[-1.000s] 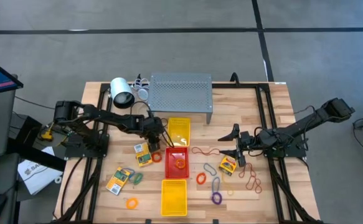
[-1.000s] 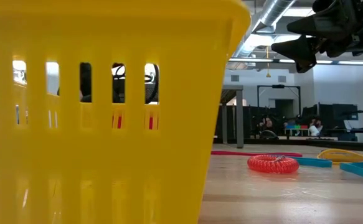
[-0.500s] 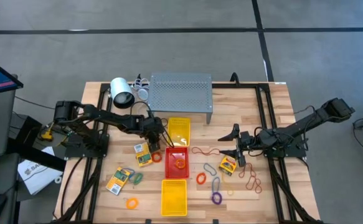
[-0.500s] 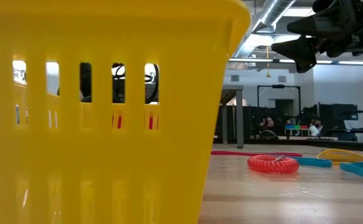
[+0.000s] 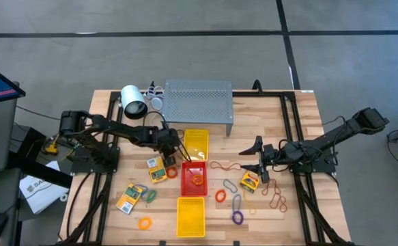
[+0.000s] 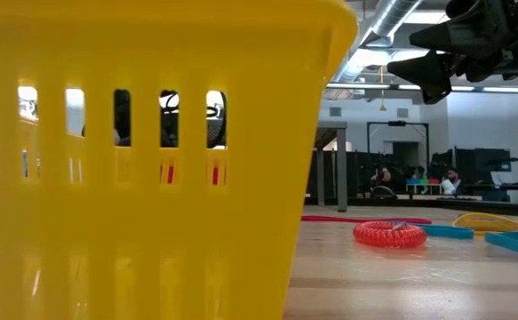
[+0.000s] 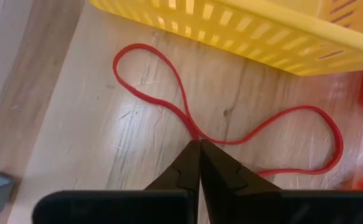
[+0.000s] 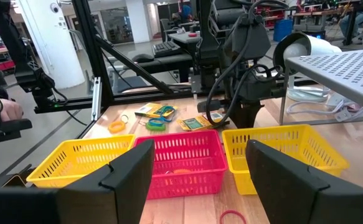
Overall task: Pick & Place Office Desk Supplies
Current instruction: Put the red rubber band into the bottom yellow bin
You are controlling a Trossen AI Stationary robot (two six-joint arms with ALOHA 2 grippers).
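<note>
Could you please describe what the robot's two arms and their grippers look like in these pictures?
Both arms are dark, near-black and slender, built of jointed segments on black frames at the table's sides. The left gripper ends in two flat, matte black fingers tapering to narrow tips. The right gripper has two broader, black, blade-like fingers. Black cables loop along the left arm.

Band (image 7: pixel 231 134) beside tray (image 7: pixel 243 31); L fingers (image 7: pixel 200 165) on it.
</note>
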